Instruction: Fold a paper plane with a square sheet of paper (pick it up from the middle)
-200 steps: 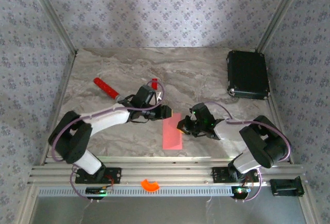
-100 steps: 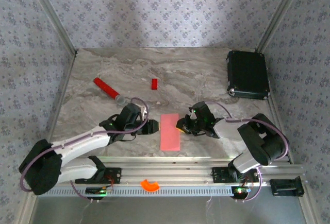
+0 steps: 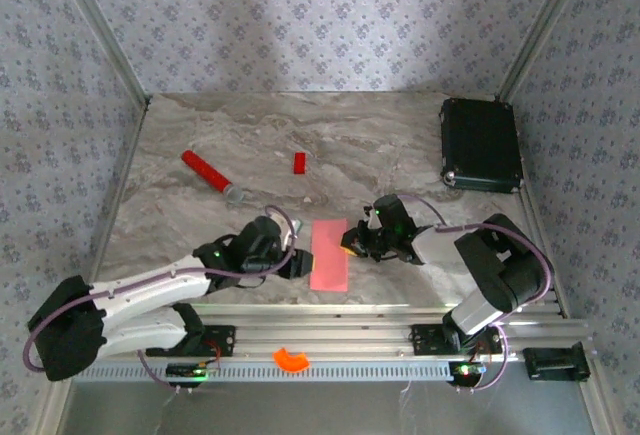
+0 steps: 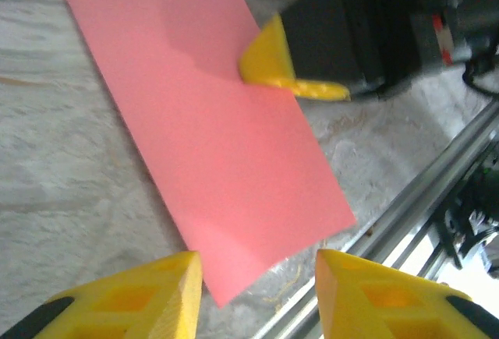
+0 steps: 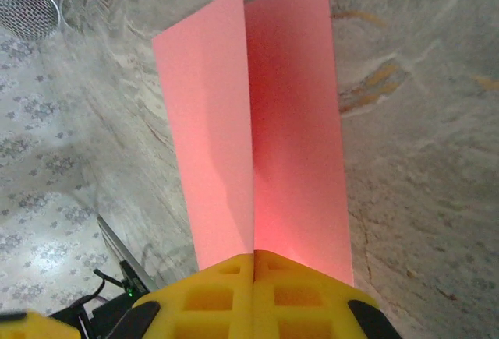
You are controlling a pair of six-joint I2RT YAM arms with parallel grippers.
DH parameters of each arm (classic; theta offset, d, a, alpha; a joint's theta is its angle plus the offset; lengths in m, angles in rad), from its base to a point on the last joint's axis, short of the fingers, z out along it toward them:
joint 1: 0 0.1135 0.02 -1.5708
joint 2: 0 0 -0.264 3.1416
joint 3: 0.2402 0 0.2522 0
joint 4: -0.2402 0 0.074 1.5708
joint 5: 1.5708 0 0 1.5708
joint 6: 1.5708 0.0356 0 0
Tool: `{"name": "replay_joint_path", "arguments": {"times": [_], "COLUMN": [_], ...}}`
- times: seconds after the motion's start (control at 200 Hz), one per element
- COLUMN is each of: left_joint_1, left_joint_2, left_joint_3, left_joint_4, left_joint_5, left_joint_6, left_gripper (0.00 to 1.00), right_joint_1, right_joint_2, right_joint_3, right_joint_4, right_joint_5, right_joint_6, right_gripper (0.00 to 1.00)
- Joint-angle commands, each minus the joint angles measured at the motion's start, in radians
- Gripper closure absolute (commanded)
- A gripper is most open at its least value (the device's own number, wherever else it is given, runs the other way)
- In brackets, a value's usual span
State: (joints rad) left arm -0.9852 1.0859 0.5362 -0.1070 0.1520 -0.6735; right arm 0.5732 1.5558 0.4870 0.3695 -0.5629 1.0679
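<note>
Red comes first at the upper left of the top view: a red stick with a grey tip [image 3: 205,173] lies slantwise on the marble table [image 3: 400,135], and a small red block [image 3: 299,161] sits further right, well apart from it. At bottom centre an orange piece [image 3: 292,359] rests on the metal rail.

Just left of centre, the left gripper [image 3: 297,263] hovers beside the pink paper [image 3: 330,255]. In the left wrist view [image 4: 257,296] its yellow fingers [image 4: 148,296] stand moderately apart with nothing gripped, and the near corner of the paper [image 4: 203,121] lies just beyond them.

The paper is a narrow folded strip at centre, its two halves at an angle. The right gripper [image 3: 350,246] meets its right edge with its fingers closed together [image 5: 253,292]. The crease of the paper [image 5: 288,121] runs towards their seam; whether a layer is pinched I cannot tell.

A black case [image 3: 481,144] lies at the upper right.
</note>
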Motion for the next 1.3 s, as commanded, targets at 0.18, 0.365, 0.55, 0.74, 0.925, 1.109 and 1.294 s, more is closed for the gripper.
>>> {"name": "replay_joint_path", "arguments": {"times": [0.18,0.365,0.55,0.74,0.925,1.109,1.294], "left_joint_1": [-0.36,-0.49,-0.523,-0.523,-0.523,-0.523,-0.517], "left_joint_2": [0.201,0.382,0.486,0.582,0.649,0.672,0.666], "left_joint_3": [0.257,0.389,0.455,0.51,0.548,0.549,0.535], "left_joint_4": [-0.231,-0.317,-0.369,-0.446,-0.469,-0.491,-0.478], "left_joint_5": [-0.491,-0.662,-0.769,-0.893,-0.957,-0.993,-0.984], "left_joint_6": [0.247,0.313,0.362,0.363,0.358,0.347,0.35], "left_gripper": [0.34,0.27,0.2,0.19,0.26,0.49,0.79], "right_joint_1": [0.002,0.013,0.012,0.011,0.01,0.009,0.009], "right_joint_2": [-0.061,-0.055,-0.057,-0.057,-0.056,-0.06,-0.065], "right_joint_3": [0.011,0.022,0.028,0.03,0.032,0.03,0.037], "right_joint_4": [-0.041,-0.051,-0.067,-0.08,-0.083,-0.089,-0.096], "right_joint_5": [0.034,0.034,0.031,0.027,0.026,0.025,0.023], "right_joint_6": [0.032,0.035,0.03,0.025,0.025,0.026,0.026], "right_gripper": [0.99,0.99,0.99,0.99,0.98,0.98,0.96]}}
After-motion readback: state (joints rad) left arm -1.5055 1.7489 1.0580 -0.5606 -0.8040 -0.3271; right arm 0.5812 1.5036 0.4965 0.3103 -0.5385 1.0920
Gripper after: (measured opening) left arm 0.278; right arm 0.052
